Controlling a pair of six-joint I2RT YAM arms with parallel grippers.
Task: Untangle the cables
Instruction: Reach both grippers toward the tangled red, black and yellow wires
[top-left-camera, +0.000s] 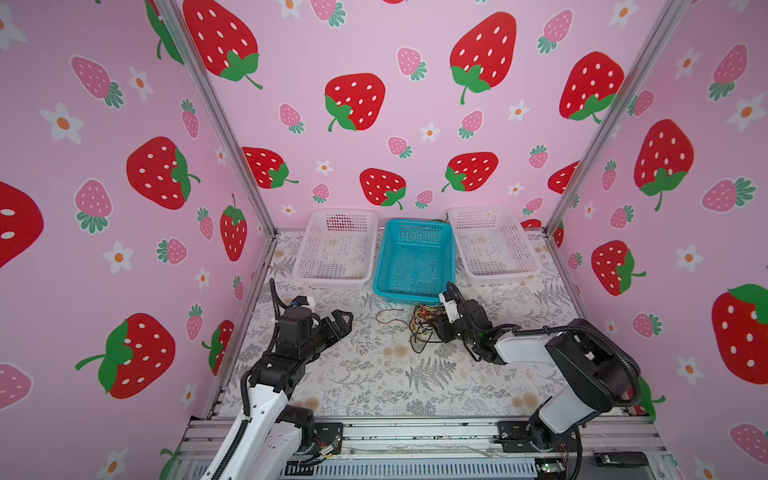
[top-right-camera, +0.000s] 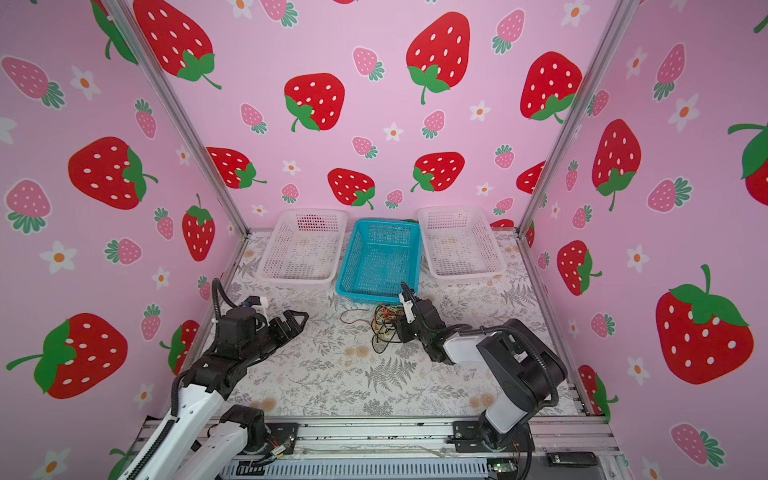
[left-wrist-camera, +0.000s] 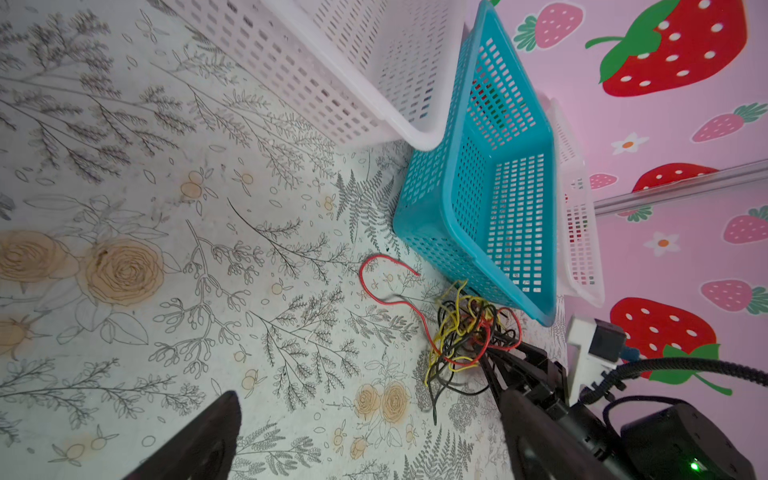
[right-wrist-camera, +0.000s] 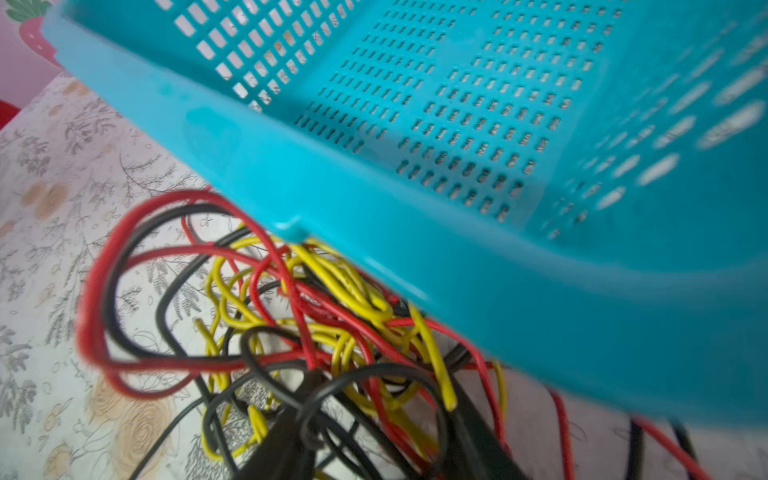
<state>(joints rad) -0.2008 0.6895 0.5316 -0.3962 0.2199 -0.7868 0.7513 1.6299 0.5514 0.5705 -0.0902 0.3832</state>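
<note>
- Your thin red, yellow and black cables (top-left-camera: 424, 323) are one knot, mid-frame on the floral surface (top-left-camera: 374, 374), just beside the blue perforated plastic basket (top-left-camera: 380, 270). Nothing looks separated yet.
- Your left hand (top-left-camera: 345, 322) hangs released. Your right hand (left-wrist-camera: 494, 353) is in the knot; I cannot tell if it grips.

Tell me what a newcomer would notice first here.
The red, yellow and black cables lie knotted on the floral table, just in front of the blue basket. The right tool sits in the knot's edge. Loud strawberry wallpaper surrounds everything.
</note>
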